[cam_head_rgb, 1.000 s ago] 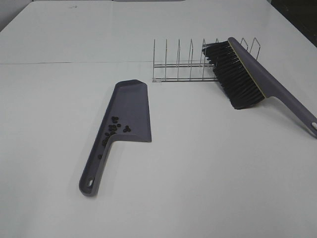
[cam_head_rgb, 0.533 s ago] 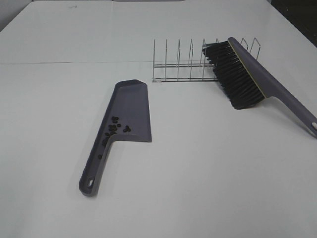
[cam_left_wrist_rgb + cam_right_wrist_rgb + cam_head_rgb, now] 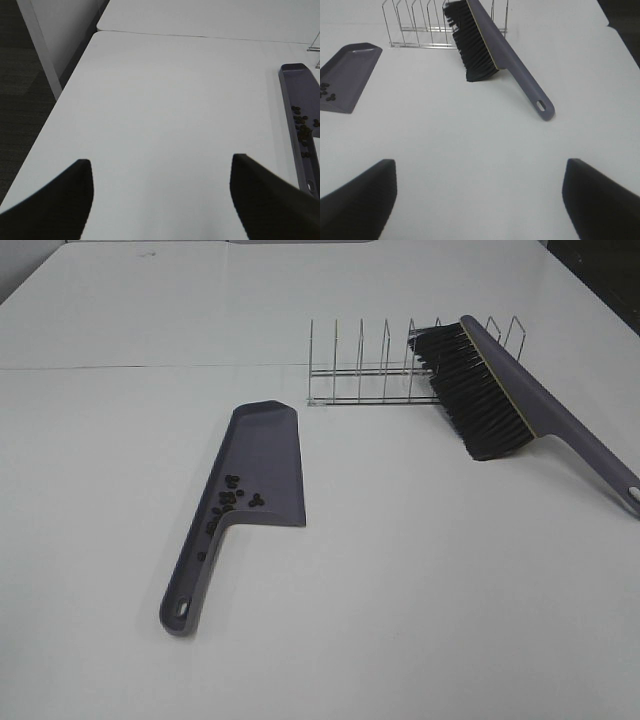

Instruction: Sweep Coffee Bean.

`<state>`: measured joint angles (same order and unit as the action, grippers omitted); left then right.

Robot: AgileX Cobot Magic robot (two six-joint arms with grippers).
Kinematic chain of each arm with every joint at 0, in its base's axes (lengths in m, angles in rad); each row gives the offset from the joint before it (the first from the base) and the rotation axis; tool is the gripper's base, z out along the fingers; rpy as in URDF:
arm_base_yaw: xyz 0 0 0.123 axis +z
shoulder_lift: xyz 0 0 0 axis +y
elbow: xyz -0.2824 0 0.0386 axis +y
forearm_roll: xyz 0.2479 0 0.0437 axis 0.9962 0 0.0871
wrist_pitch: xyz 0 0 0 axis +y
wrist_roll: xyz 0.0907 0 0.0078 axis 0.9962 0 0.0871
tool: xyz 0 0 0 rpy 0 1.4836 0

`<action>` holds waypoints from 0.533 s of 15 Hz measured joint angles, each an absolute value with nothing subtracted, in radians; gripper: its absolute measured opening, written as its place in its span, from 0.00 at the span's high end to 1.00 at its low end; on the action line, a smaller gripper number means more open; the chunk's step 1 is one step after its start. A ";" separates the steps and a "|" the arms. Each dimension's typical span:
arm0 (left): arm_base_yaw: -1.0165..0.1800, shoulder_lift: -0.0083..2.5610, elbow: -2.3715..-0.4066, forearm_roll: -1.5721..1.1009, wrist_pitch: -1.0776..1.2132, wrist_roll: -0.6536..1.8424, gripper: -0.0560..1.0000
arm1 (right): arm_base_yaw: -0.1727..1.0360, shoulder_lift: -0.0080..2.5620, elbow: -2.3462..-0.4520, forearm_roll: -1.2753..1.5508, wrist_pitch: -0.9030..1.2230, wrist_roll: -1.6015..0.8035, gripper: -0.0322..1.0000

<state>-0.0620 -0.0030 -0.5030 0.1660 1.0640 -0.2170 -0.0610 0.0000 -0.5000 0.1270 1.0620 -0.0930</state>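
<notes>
A purple dustpan (image 3: 262, 460) lies flat on the white table, handle toward the front. Several dark coffee beans (image 3: 231, 502) sit inside it near the handle; they also show in the left wrist view (image 3: 301, 126) and at the edge of the right wrist view (image 3: 326, 91). A purple brush (image 3: 510, 390) with black bristles (image 3: 472, 393) leans on a wire rack (image 3: 372, 370) at the back right. My left gripper (image 3: 161, 200) is open and empty, left of the dustpan (image 3: 300, 115). My right gripper (image 3: 480, 200) is open and empty, in front of the brush (image 3: 495, 47). Neither gripper shows in the exterior view.
The wire rack (image 3: 420, 25) stands behind the dustpan (image 3: 350, 75). The table's left edge (image 3: 60, 100) drops to a dark floor. A seam (image 3: 150, 367) runs across the table at the back.
</notes>
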 joint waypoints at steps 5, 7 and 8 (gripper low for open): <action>-0.062 -0.003 -0.503 0.166 1.064 -0.217 0.27 | -0.061 -0.003 -0.500 0.134 1.062 -0.093 0.21; -0.062 -0.003 -0.503 0.166 1.064 -0.217 0.27 | -0.061 -0.003 -0.500 0.134 1.062 -0.093 0.21; -0.062 -0.003 -0.503 0.166 1.064 -0.217 0.27 | -0.061 -0.003 -0.500 0.134 1.062 -0.093 0.21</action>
<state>-0.0620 -0.0030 -0.5030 0.1660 1.0640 -0.2170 -0.0610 -0.0030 -0.5000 0.1340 1.0620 -0.0930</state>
